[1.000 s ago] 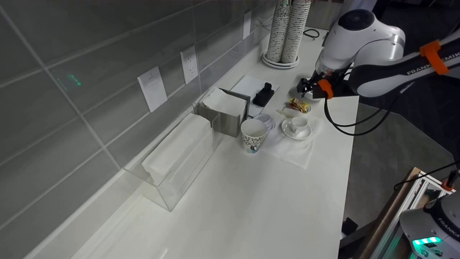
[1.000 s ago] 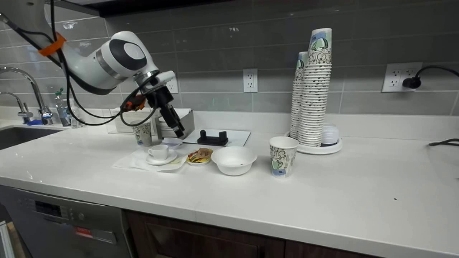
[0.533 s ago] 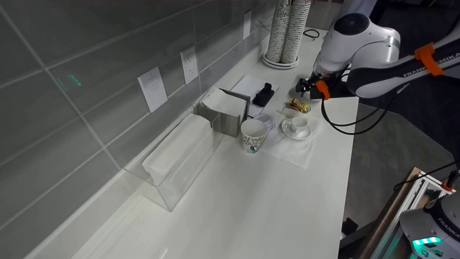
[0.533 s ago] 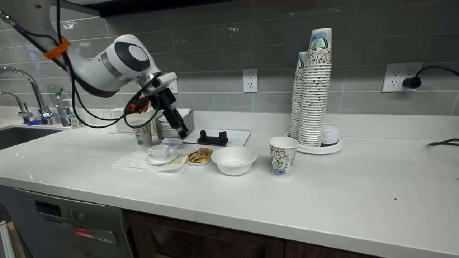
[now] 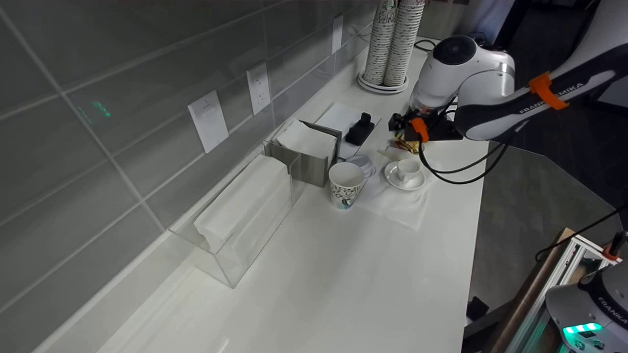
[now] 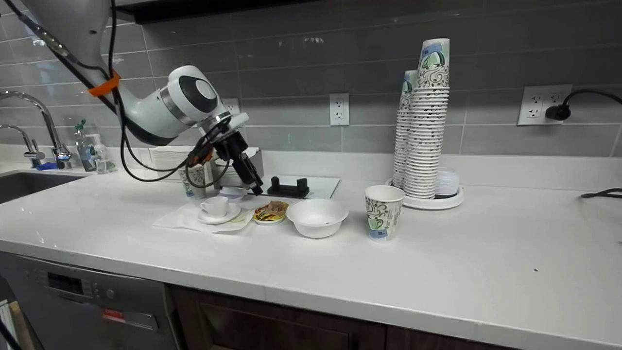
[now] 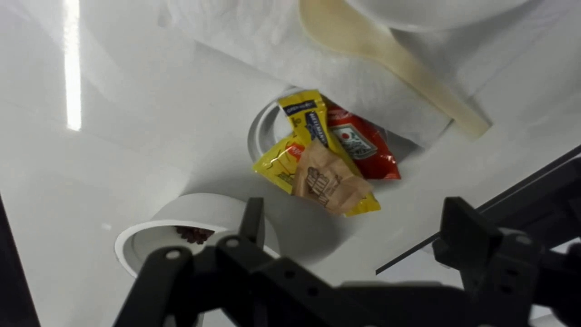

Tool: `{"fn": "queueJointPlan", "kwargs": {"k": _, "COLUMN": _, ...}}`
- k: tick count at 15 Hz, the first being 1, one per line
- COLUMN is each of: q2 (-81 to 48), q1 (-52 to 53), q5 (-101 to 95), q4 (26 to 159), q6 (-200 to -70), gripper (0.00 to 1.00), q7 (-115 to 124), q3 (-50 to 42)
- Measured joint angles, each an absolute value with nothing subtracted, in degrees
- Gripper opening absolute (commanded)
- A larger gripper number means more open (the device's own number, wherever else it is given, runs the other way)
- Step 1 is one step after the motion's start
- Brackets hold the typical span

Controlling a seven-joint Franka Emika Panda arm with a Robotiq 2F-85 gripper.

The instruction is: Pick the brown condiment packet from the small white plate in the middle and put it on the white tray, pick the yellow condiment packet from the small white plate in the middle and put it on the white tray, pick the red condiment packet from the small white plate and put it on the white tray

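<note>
In the wrist view, a brown packet (image 7: pixel 329 179) lies on top of yellow packets (image 7: pixel 277 165) and beside a red packet (image 7: pixel 363 147). They heap over the small white plate (image 7: pixel 259 134), covering most of it. The heap also shows in an exterior view (image 6: pixel 272 210). It is partly hidden by the arm in an exterior view (image 5: pixel 406 144). My gripper (image 7: pixel 354 206) is open and empty, above and behind the packets, touching nothing. A flat white rectangular piece (image 6: pixel 323 184) with a dark edge lies at the back; I cannot tell whether it is the white tray.
A black stand (image 6: pixel 288 187) sits on the flat white piece. A white bowl (image 6: pixel 317 218) stands beside the packets, with a paper cup (image 6: pixel 383 214) beyond. A small cup (image 6: pixel 215 206) on a saucer and a wooden spoon (image 7: pixel 404 68) lie on a napkin. Tall cup stacks (image 6: pixel 425 146) stand at the back.
The arm and gripper have moved lower and toward the packets, rightward in an exterior view. The packets, plate and bowl have not moved.
</note>
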State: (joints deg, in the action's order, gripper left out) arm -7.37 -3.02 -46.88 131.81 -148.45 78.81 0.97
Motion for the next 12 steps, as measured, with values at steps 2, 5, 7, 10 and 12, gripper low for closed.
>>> {"fn": "queueJointPlan", "kwargs": {"k": 2, "q2": -9.0, "q1": -2.0, "q5": -47.0, "q4": 130.8, "q6": -149.4, "gripper": 1.00, "q7": 79.5, "q3": -0.1}}
{"fn": "queueJointPlan", "kwargs": {"k": 5, "q2": -11.1, "q1": -1.0, "q5": -47.1, "q4": 129.7, "q6": -150.1, "gripper": 0.88, "q7": 79.7, "q3": -1.7}}
{"fn": "queueJointPlan", "kwargs": {"k": 7, "q2": -12.1, "q1": -0.5, "q5": -47.1, "q4": 129.1, "q6": -150.4, "gripper": 0.75, "q7": 79.7, "q3": -2.7}}
{"fn": "queueJointPlan", "kwargs": {"k": 10, "q2": -13.2, "q1": 0.1, "q5": -47.1, "q4": 128.4, "q6": -150.4, "gripper": 0.66, "q7": 79.8, "q3": -4.0}}
{"fn": "queueJointPlan", "kwargs": {"k": 12, "q2": -13.5, "q1": 0.4, "q5": -47.1, "q4": 128.2, "q6": -150.4, "gripper": 0.62, "q7": 79.8, "q3": -4.5}}
